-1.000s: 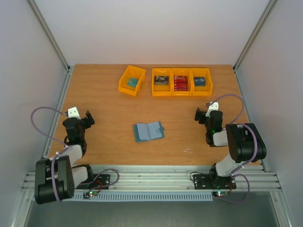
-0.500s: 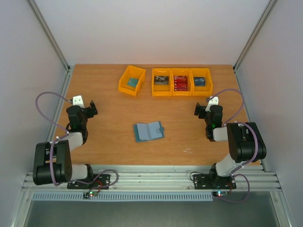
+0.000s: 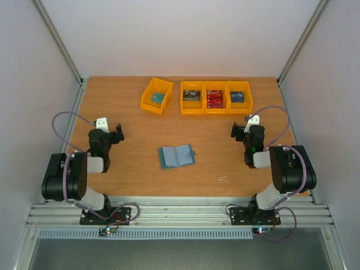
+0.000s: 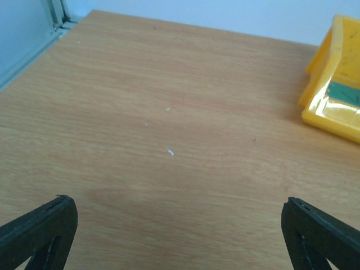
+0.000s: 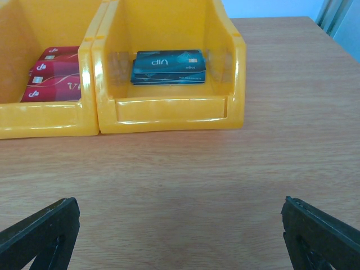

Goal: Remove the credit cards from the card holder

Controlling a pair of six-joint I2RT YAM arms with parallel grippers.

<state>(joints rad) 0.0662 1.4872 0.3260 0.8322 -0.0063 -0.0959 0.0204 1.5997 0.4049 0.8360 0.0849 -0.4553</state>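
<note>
The slate-blue card holder (image 3: 176, 156) lies open and flat in the middle of the table. No card shows in its pockets. Cards lie in the yellow bins at the back: a dark card (image 3: 192, 95), red cards (image 3: 214, 99), blue cards (image 3: 237, 97) and a teal card (image 3: 157, 97). The right wrist view shows the blue cards (image 5: 169, 66) and the red cards (image 5: 54, 73). My left gripper (image 3: 112, 134) is open and empty, left of the holder. My right gripper (image 3: 240, 130) is open and empty, right of the holder, facing the bins.
Three joined yellow bins (image 3: 216, 105) and one separate tilted yellow bin (image 3: 148, 102) stand along the back. The separate bin (image 4: 323, 115) shows at the right edge of the left wrist view. Grey walls and metal frame rails close in the table on both sides.
My left arm has swung forward and to the right, its gripper moving toward the table's middle. My right arm rose slightly, then stayed still. The card holder has not moved.
</note>
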